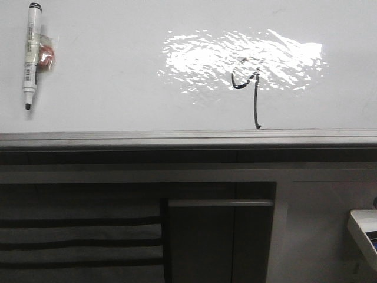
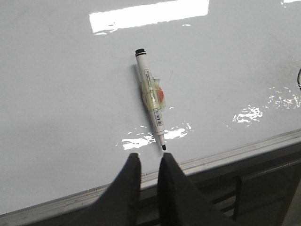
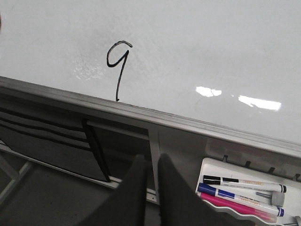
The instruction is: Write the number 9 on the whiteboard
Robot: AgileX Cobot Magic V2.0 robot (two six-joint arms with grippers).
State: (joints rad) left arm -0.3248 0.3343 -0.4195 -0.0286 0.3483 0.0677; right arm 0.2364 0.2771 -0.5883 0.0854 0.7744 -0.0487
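You see the number 9 (image 1: 250,88) drawn on the whiteboard (image 1: 118,88), its tail ending just above the grey edge strip (image 1: 177,137). A marker (image 2: 151,100) lies uncapped on the board at the left, apart from the digit. Your left gripper (image 2: 149,162) and right gripper (image 3: 151,165) hold nothing, fingers nearly closed.

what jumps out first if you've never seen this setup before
The black number 9 drawn on the whiteboard stands out first, its loop in the bright glare patch and its tail running down to the grey edge strip. Next comes the uncapped marker lying at the board's far left, with something reddish taped to its barrel. Both grippers, left and right, hold nothing.
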